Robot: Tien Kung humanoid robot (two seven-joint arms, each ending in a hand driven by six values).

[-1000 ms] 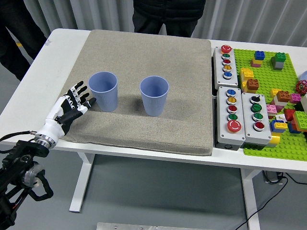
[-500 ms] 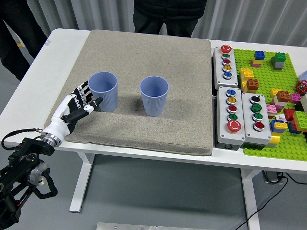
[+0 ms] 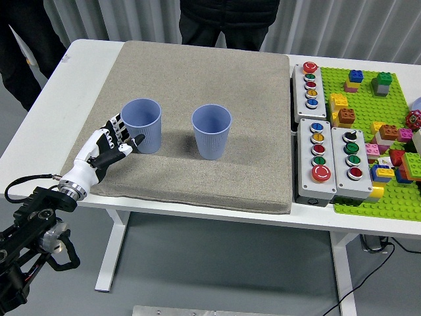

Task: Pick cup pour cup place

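Observation:
Two blue ribbed cups stand upright on a grey mat [image 3: 197,79]. The left cup [image 3: 142,125] is near the mat's left side, and the right cup [image 3: 212,131] stands apart in the middle. My left hand [image 3: 112,141], white with black joints, reaches in from the lower left and sits right against the left cup's left wall. Its fingers are spread around the side of the cup and do not close on it. Neither cup's contents show. My right hand is out of sight.
Three grey button boxes [image 3: 327,161] line the mat's right edge. A green baseplate [image 3: 381,112] with several coloured bricks lies at the far right. People in dark clothes [image 3: 230,20] stand at the far side.
My left hand has moved right and forward from the mat's left edge until its fingers reach the left cup's side. The cups have not moved.

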